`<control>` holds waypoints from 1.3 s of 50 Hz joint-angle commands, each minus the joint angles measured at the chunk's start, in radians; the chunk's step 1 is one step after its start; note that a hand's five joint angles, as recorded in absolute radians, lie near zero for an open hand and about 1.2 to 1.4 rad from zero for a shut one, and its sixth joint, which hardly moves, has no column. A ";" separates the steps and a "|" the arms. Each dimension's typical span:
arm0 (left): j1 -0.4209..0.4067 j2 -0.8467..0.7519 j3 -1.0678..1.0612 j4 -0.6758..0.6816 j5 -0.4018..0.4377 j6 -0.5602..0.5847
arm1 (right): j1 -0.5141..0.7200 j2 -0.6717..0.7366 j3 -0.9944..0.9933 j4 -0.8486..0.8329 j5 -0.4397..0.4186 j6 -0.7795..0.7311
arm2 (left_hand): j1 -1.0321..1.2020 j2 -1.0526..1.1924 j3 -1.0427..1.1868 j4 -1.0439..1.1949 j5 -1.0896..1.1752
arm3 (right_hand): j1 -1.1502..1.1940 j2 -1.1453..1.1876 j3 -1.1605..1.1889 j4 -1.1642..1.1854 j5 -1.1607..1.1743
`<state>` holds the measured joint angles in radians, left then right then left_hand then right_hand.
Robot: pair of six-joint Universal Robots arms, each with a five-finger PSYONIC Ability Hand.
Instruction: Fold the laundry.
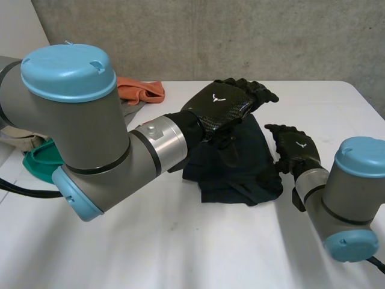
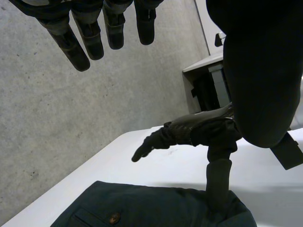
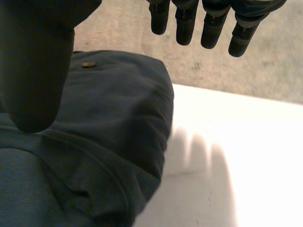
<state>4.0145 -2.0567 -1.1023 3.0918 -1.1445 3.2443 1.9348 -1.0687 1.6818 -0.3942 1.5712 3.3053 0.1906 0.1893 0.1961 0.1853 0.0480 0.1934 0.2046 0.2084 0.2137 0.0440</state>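
Note:
A dark navy garment [image 1: 234,165] lies bunched in the middle of the white table [image 1: 180,241]. My left hand [image 1: 222,105] hovers above its far part, fingers [image 2: 102,28] straight and holding nothing. In the left wrist view a button shows on the garment [image 2: 151,208] below the palm. My right hand [image 1: 296,147] is at the garment's right edge, open, with fingers [image 3: 208,23] stretched out over bare table. Its thumb [image 3: 33,71] hangs over the garment [image 3: 109,132]. From the left wrist view, the right hand [image 2: 189,132] reaches down to the cloth's edge.
An orange cloth [image 1: 141,90] lies at the back of the table behind my left arm. A green object [image 1: 39,162] and a beige cloth [image 1: 18,141] sit at the far left. A concrete wall [image 1: 240,36] stands behind the table.

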 commanded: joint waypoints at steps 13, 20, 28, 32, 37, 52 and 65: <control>0.021 0.001 -0.011 0.008 0.000 0.000 | -0.033 0.167 -0.116 0.072 -0.142 0.102 | -0.016 -0.015 -0.022 -0.011 -0.048 | -0.019 -0.030 -0.034 -0.039 -0.044; 0.028 0.006 -0.024 0.010 0.000 0.000 | -0.028 0.214 -0.186 0.068 -0.088 0.096 | -0.016 -0.015 -0.022 -0.011 -0.048 | 1.203 1.192 1.188 1.183 1.178; 0.031 0.017 -0.036 0.016 0.005 0.003 | -0.060 0.251 -0.329 0.000 -0.109 0.099 | -0.016 -0.015 -0.022 -0.011 -0.048 | 1.203 1.192 1.188 1.183 1.178; 0.031 0.013 -0.025 0.039 0.003 -0.001 | -0.091 0.340 -0.500 0.018 -0.099 0.103 | -0.016 -0.015 -0.022 -0.011 -0.048 | 1.203 1.192 1.188 1.183 1.178; 0.031 0.012 -0.010 0.059 0.000 -0.003 | -0.146 0.478 -0.770 0.132 -0.060 0.097 | -0.016 -0.015 -0.022 -0.011 -0.048 | 1.203 1.192 1.188 1.183 1.178; 0.025 -0.045 0.108 0.062 -0.008 -0.050 | -0.370 0.958 -1.673 0.331 0.041 0.102 | -0.016 -0.015 -0.022 -0.011 -0.048 | 1.203 1.192 1.188 1.183 1.178; 0.003 -0.114 0.163 0.021 -0.024 -0.058 | -0.534 0.975 -1.602 0.258 0.010 0.102 | -0.016 -0.015 -0.022 -0.011 -0.048 | 1.203 1.192 1.188 1.183 1.178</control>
<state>4.0334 -2.1583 -0.9366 3.1261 -1.1647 3.1819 1.4417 -0.1068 0.0779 -0.1534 1.6293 3.4071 0.1906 0.1892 0.1961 0.1854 0.0481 1.0920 1.1524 1.1738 1.1971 0.9572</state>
